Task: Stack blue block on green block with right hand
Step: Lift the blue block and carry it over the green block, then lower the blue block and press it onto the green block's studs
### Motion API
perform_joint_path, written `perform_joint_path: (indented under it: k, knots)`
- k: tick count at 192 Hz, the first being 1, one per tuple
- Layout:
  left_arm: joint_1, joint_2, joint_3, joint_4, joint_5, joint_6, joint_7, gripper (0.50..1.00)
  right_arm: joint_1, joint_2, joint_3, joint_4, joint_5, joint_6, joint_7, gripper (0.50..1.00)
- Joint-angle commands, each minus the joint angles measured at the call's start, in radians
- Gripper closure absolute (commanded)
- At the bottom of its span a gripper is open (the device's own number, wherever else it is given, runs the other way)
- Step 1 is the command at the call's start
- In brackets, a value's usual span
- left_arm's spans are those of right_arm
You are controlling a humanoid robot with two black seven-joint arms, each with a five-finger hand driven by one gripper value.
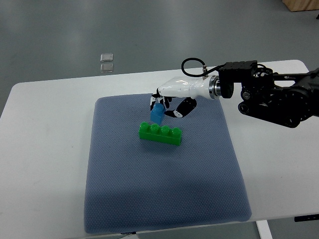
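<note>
A green block (160, 133) with a row of studs lies on the blue-grey mat (149, 189), near its upper middle. A small blue block (157, 114) hangs just above the green block's middle, tilted, and I cannot tell whether the two touch. My right hand (167, 105), white with black finger joints, reaches in from the right and its fingers are curled around the blue block's top. The left arm does not show.
The mat covers the middle of a white table (45, 149). The right arm's black forearm (271, 97) stretches over the table's right side. Two small clear squares (106, 61) lie on the grey floor beyond the far edge.
</note>
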Motion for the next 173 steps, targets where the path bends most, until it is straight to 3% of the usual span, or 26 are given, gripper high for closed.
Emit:
perform_joint_path:
  k: [1,173]
  knots:
    - [0.0,0.0,0.0,0.001,0.0,0.001,0.0,0.5,-0.002,0.0,-0.01,-0.007,-0.013,0.0,0.02,1.0]
    - [0.0,0.0,0.0,0.001,0.0,-0.001,0.0,0.5,-0.061,0.031,-0.026,-0.084,-0.081,0.0,0.071,1.0]
